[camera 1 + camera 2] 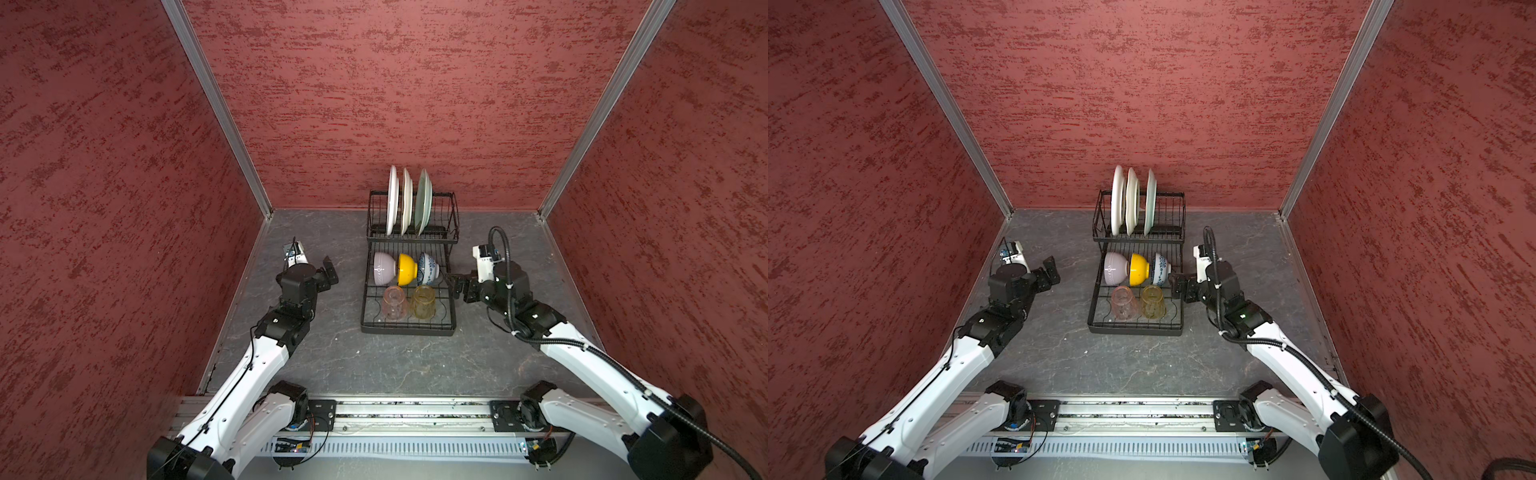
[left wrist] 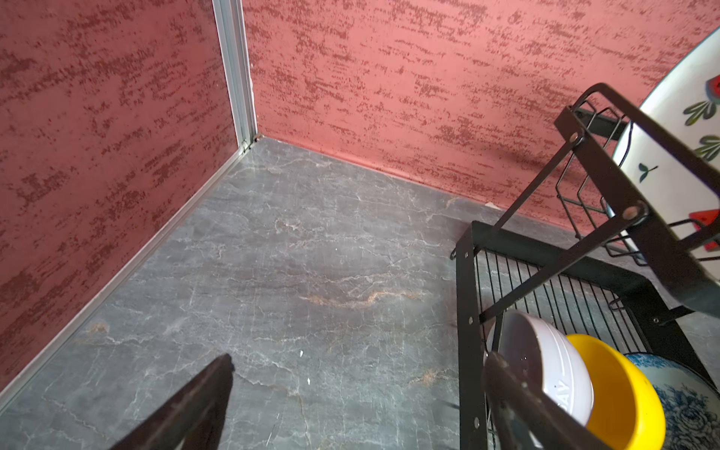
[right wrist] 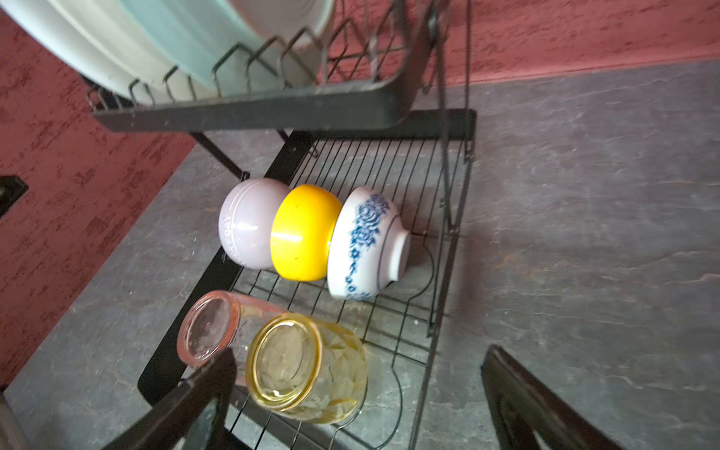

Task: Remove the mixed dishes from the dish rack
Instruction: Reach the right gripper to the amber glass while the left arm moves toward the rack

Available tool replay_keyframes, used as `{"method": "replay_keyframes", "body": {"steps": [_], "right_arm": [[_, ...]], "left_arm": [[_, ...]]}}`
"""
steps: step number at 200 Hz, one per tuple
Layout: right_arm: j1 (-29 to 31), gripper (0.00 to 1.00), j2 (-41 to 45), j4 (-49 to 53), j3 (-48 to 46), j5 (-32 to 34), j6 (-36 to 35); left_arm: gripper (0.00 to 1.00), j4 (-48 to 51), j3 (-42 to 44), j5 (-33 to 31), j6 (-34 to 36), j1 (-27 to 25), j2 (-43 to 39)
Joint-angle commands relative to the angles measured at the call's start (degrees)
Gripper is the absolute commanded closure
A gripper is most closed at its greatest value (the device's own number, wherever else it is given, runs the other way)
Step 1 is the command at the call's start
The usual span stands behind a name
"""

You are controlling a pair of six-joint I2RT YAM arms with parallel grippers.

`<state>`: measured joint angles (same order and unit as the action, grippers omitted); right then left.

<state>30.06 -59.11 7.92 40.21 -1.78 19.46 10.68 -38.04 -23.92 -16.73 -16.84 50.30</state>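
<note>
Our left fingers [image 1: 328, 266] spread wide and empty over the worktop [image 1: 332, 365], well left of the fully loaded dish rack [image 1: 407, 331]. Our right fingers [image 1: 457, 289], equally wide and empty, sit at its right edge, nearer the work: the upturned amber tumbler [image 1: 424, 301], axis upright, stands just to their left.

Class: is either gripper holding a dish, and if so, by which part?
Nothing is held. The left gripper and the right gripper both stand open and empty by the dish rack.

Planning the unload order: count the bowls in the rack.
3, side by side on the lower tier of the rack: lilac bowl, yellow bowl, blue-white bowl. None seems hidden.
</note>
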Motion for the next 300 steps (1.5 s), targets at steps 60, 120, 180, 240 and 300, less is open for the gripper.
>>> {"method": "replay_keyframes", "body": {"steps": [60,120,180,240,300], "right_arm": [[10.1,0.01,-11.2,-6.5,0.6,6.2,5.5],[13.6,0.01,-17.9,-7.2,3.3,8.1,7.6],[15.1,0.03,-21.9,-7.5,3.0,14.5,9.7],[15.1,0.1,-22.3,-8.3,2.0,17.7,13.2],[15.2,0.19,-20.7,-7.9,0.2,19.6,15.6]], "left_arm": [[0.01,1.1,-1.9,3.3,-2.6,0.1,3.6],[0.0,0.1,-1.3,4.9,-3.2,0.6,3.7],[0.0,-1.1,0.2,6.2,-4.1,1.5,3.5],[0.0,-1.3,1.2,6.7,-4.5,1.7,3.5],[0.0,-1.4,1.9,7.0,-4.7,1.7,1.9]]}}
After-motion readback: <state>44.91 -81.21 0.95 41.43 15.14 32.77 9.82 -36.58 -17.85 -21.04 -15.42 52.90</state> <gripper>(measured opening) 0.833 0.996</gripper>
